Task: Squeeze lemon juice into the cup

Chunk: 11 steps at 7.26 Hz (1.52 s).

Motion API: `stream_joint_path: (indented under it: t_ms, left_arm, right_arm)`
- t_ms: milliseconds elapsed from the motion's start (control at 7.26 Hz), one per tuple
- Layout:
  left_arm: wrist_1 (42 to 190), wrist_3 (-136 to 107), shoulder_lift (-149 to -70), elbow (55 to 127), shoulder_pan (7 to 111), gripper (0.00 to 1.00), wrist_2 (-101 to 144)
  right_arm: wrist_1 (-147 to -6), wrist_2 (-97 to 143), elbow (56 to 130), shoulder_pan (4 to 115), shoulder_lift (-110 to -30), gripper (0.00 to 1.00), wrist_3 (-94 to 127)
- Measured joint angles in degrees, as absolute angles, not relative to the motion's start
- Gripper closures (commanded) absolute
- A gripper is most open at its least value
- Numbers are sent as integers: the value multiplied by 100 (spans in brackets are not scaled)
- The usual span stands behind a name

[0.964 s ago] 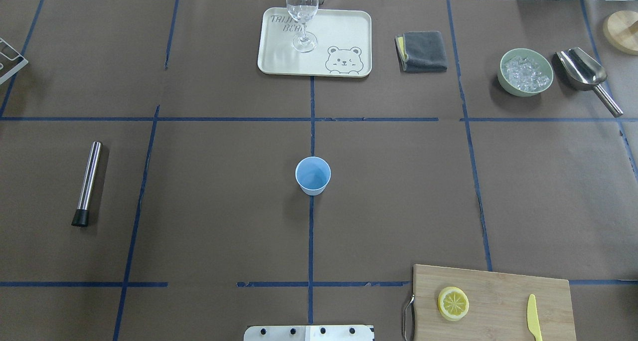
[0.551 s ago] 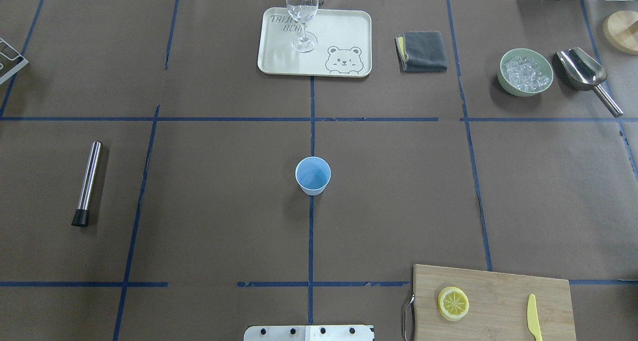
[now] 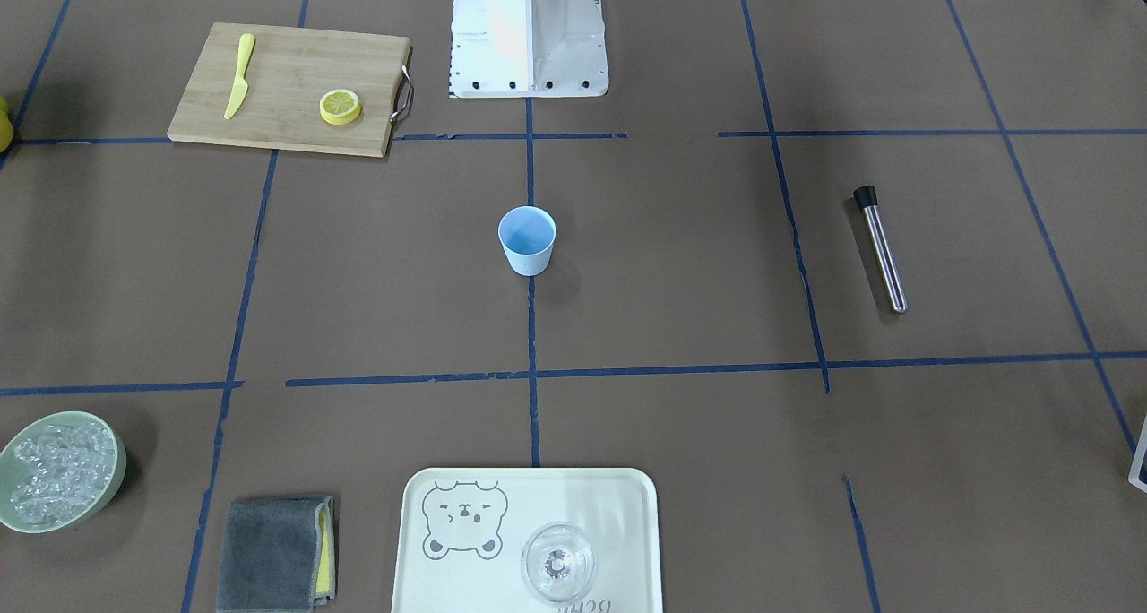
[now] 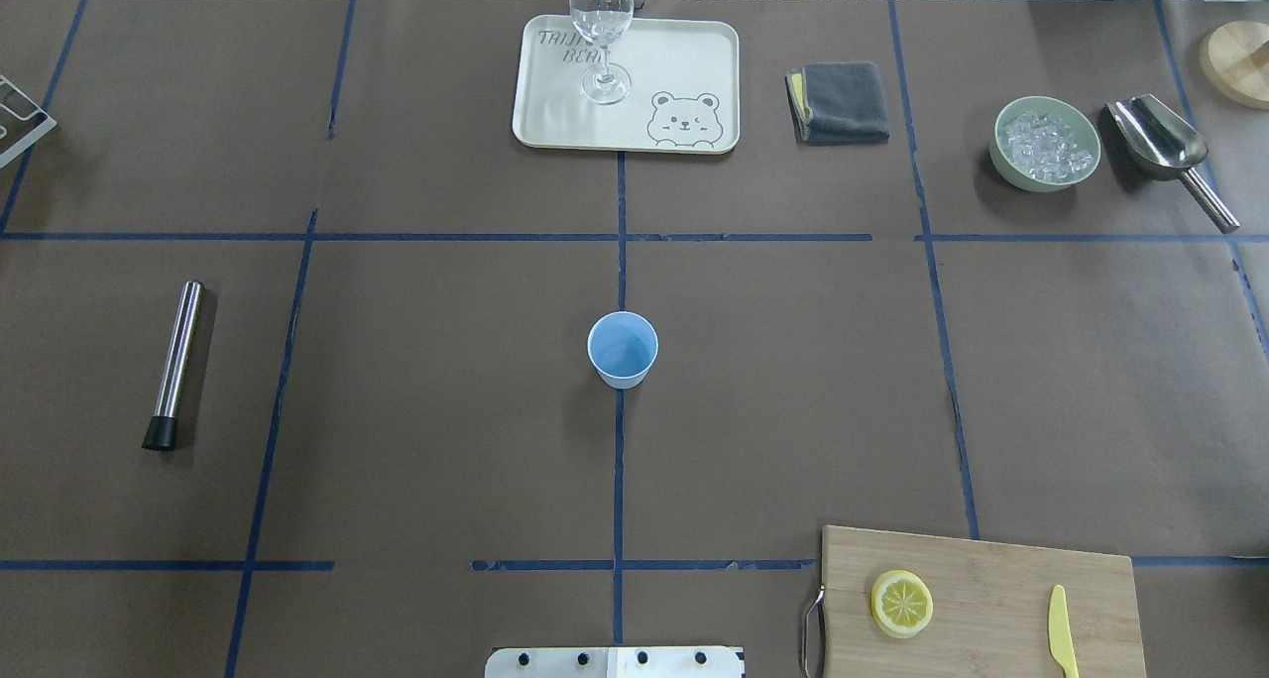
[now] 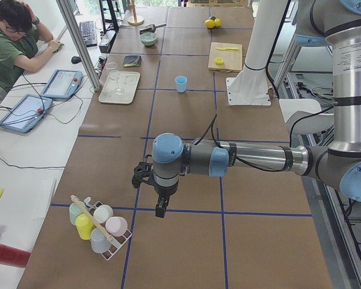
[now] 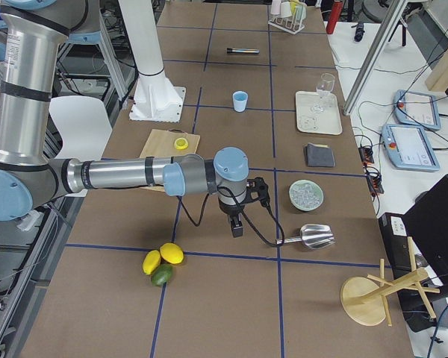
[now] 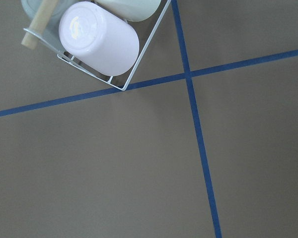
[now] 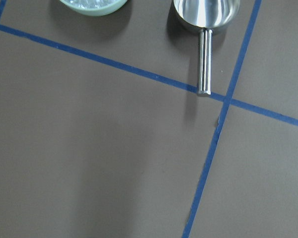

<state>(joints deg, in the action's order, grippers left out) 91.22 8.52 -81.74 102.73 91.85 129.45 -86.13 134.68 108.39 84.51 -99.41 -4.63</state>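
The lemon slice (image 4: pixel 901 604) lies flat on a wooden cutting board (image 4: pixel 991 569) at the near right of the table; it also shows in the front-facing view (image 3: pixel 340 106). The light-blue cup (image 4: pixel 622 349) stands upright and empty at the table's centre, also in the front-facing view (image 3: pixel 527 239). Neither gripper shows in the overhead or front views. My left gripper (image 5: pixel 160 211) hangs over the table's far left end, next to a cup rack. My right gripper (image 6: pixel 237 227) hangs over the far right end near the scoop. I cannot tell whether either is open or shut.
A yellow knife (image 4: pixel 1062 644) lies on the board. A tray (image 4: pixel 684 54) with a clear glass (image 4: pixel 601 34), a grey cloth (image 4: pixel 843 101), a green ice bowl (image 4: pixel 1045 144) and a steel scoop (image 4: pixel 1160 143) line the far edge. A muddler (image 4: pixel 174 363) lies left. A cup rack (image 5: pixel 99 226) and whole citrus (image 6: pixel 162 262) sit at the ends.
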Motion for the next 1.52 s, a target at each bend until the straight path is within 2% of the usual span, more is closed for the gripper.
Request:
stream_joint_path:
  t_ms: [413,827,1515]
  left_arm:
    - [9190,853,-8212,10356,9174,0,12970]
    - [9274,853,-8223,10460,9155,0,13215]
    - [9388,852,-8227,10546,9150,0,13245]
  right_arm:
    - [-8478,13596,10914,8404,-9766,0,226]
    - [-7113,13538,11204,7811,-10050,0,896]
    - [-6830,11656,12901,4457,-10390,0,5030]
